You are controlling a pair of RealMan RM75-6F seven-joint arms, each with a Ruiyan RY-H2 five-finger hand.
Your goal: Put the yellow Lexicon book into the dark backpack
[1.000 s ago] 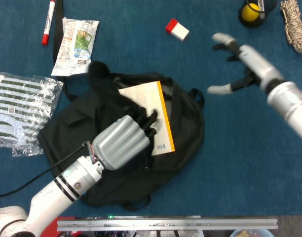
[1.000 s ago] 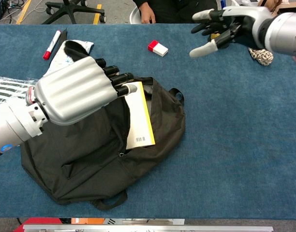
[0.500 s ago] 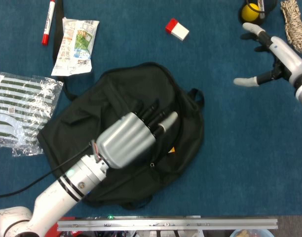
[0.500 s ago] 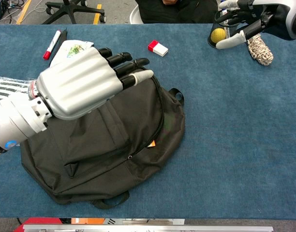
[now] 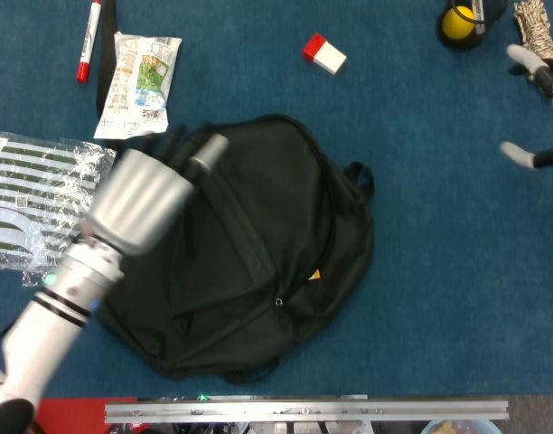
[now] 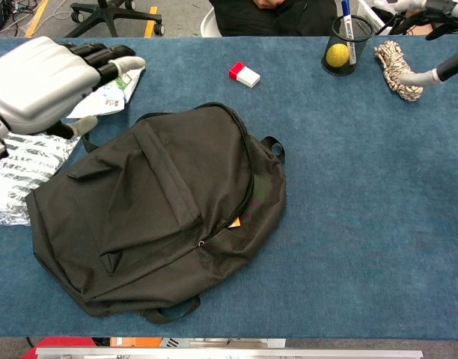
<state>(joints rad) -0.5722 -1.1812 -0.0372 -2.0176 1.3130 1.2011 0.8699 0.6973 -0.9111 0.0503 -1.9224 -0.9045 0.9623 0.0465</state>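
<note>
Your dark backpack (image 6: 169,217) lies flat across the middle of the blue table (image 6: 364,224), and the yellow Lexicon book (image 6: 234,222) is almost wholly inside it: only a small yellow-orange corner peeks from the zipper gap on the pack's right side, so judge the task as nearly done. To finish well, you would nudge that corner under the flap with a flat fingertip push toward the pack's centre instead of grabbing the fabric, which could drag the book out again; whether the zipper needs closing cannot be told from the task. Your left hand (image 6: 46,75) hovers above the pack's upper-left edge, fingers extended and fairly close together, holding nothing. Your right hand (image 5: 540,108) sits at the far right edge, well apart from the pack, fingers spread and empty. For other containers, the dark mesh cup (image 6: 345,48) at the back holds a yellow ball (image 6: 336,54) and a pen (image 6: 346,15). Loose around it are a striped plastic bag (image 5: 37,203), a snack packet (image 5: 141,81), a coiled rope (image 6: 396,69), a red marker (image 5: 88,41) and a small red-and-white box (image 6: 244,74).
</note>
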